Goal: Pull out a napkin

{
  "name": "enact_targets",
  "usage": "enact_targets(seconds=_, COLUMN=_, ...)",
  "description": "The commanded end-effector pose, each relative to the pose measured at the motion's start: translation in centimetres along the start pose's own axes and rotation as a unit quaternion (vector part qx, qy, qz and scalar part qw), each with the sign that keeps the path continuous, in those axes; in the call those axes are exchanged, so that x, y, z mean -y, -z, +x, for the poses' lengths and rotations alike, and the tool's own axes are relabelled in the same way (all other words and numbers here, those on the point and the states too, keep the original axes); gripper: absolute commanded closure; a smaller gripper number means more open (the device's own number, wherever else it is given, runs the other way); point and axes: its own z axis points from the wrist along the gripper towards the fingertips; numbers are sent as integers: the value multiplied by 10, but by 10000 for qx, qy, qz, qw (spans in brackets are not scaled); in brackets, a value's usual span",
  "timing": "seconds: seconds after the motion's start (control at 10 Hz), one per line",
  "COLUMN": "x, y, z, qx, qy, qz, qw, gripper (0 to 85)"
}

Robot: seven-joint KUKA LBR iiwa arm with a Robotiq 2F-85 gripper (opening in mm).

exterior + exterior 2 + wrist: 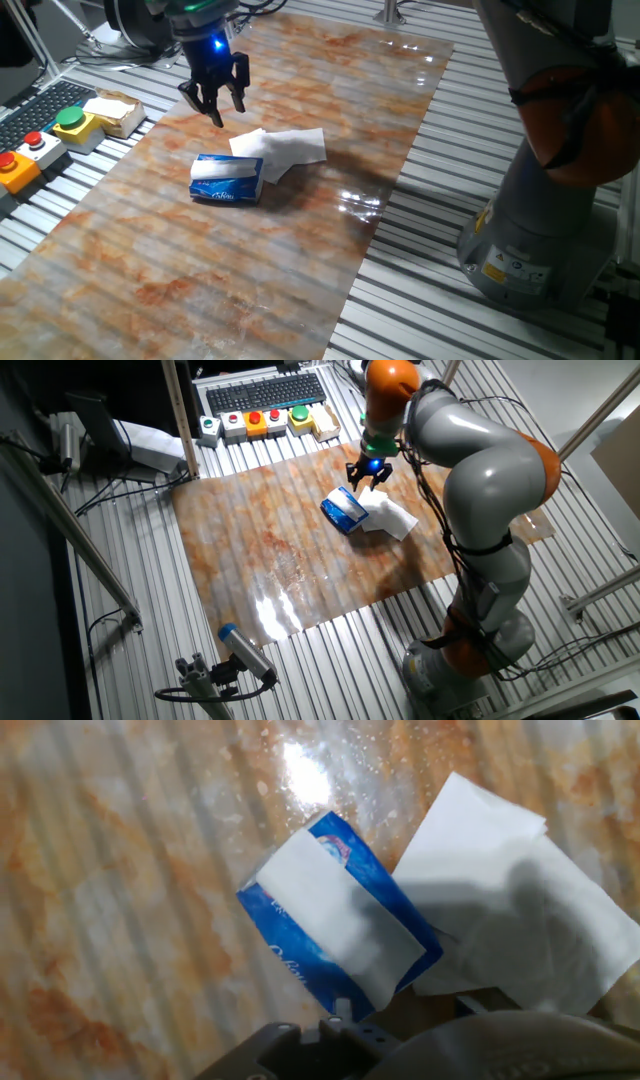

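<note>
Flat beside the tissue pack (pixel 227 181), the napkin (pixel 285 147) stretches away rightward; end effector (pixel 214 100) hovers spread, empty.

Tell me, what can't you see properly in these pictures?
- Gripper fingertips: the hand view's bottom edge cuts them off.
- Writing on the blue pack: too small in both fixed views, half covered by white paper in the hand view.
- Napkin's lower corner: the gripper's body hides it.
</note>
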Motion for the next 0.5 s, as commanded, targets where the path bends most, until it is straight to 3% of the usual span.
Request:
enact_targets(seconds=0.0, x=-2, y=-3, z=-2, qx=-101, qy=122, qz=43, qw=9999, gripper=340)
enact_targets(seconds=0.4, x=-20, y=-44, z=-17, qx=155, qy=-52, qz=-9, qw=9999, gripper=340)
